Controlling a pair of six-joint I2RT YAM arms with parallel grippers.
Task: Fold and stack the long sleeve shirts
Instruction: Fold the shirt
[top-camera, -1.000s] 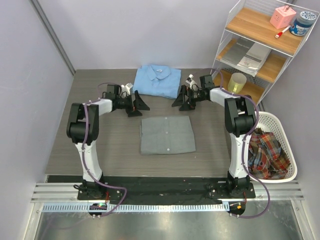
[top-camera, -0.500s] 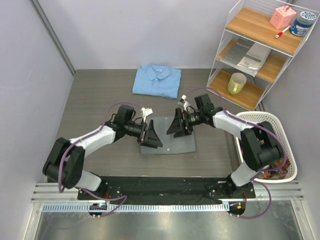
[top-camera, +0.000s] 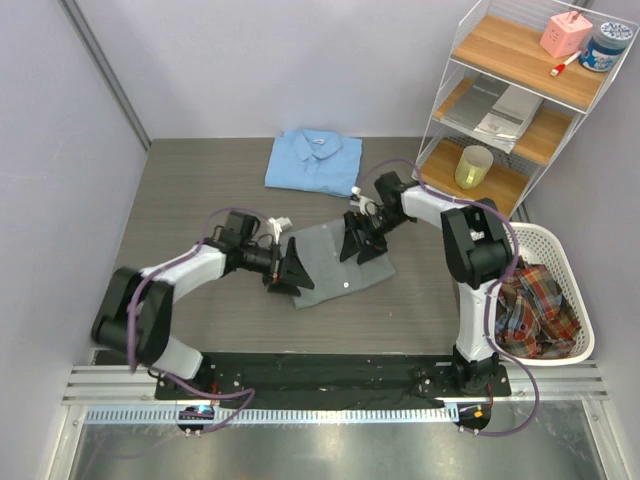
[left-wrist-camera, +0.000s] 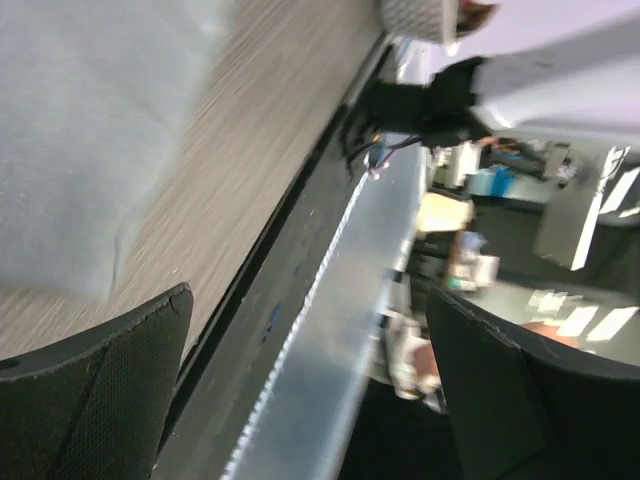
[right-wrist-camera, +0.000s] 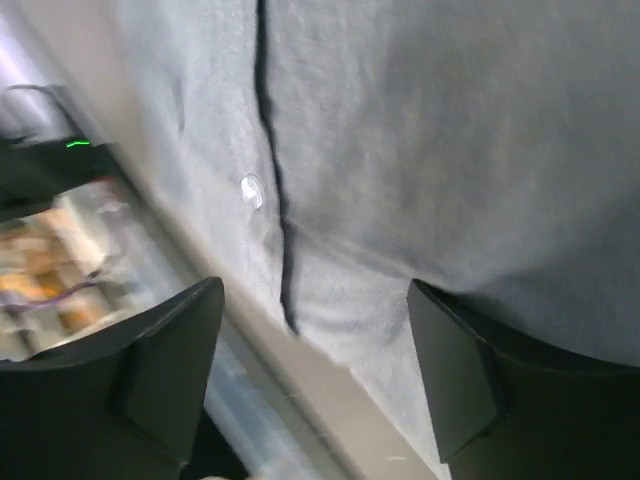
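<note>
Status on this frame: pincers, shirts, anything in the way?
Left pincer open at left edge of grey shirt. Right pincer open over its right side. Blue shirt folded at far side; grey not yet stacked. No clutter between shirts.

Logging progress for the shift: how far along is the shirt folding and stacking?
Done: the blue shirt lies folded at the far side, the grey shirt folded in the middle. In hand: the left pincer and right pincer, both open, sit at the grey shirt's edges. Left: stacking the two; they lie apart.
</note>
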